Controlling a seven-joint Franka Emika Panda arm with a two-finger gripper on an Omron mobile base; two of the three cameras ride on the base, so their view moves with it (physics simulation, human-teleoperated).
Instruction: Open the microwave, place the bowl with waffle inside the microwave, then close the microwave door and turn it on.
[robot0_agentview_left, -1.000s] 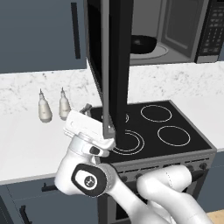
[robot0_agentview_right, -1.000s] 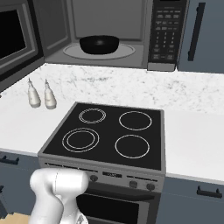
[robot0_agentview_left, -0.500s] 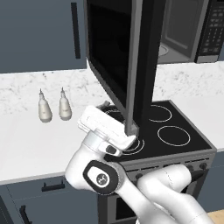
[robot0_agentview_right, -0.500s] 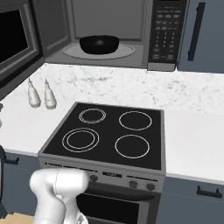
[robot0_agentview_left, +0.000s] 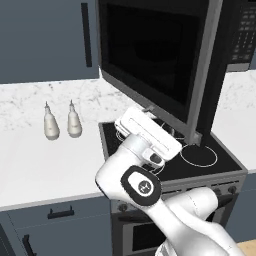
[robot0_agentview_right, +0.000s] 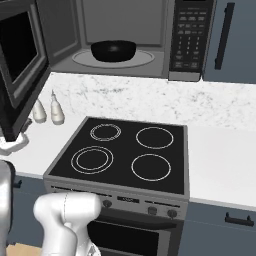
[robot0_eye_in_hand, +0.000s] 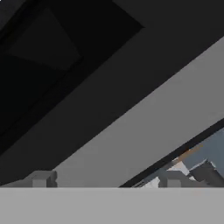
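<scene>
Close against my hand (robot0_eye_in_hand: 105, 179), the grey frame of the large black glass-windowed microwave door (robot0_agentview_left: 165, 60) slants right across the hand view. My two dark fingertips (robot0_eye_in_hand: 41, 178) stand wide apart, one at each side of that frame's edge, and grip nothing that I can see. From the left base view my white hand sits low by the door's bottom corner, above the black four-ring stovetop (robot0_agentview_right: 125, 155). That door hangs swung out, partly open, over the white marble worktop (robot0_agentview_right: 220, 155). Two small white bottles (robot0_agentview_left: 60, 122) stand side by side on it, off to my left. Farther back, the wide dark-grey microwave (robot0_agentview_right: 145, 40) shows its grey cavity, and the small shallow black bowl (robot0_agentview_right: 113, 50) rests inside it on the round plate, well apart from my hand.
</scene>
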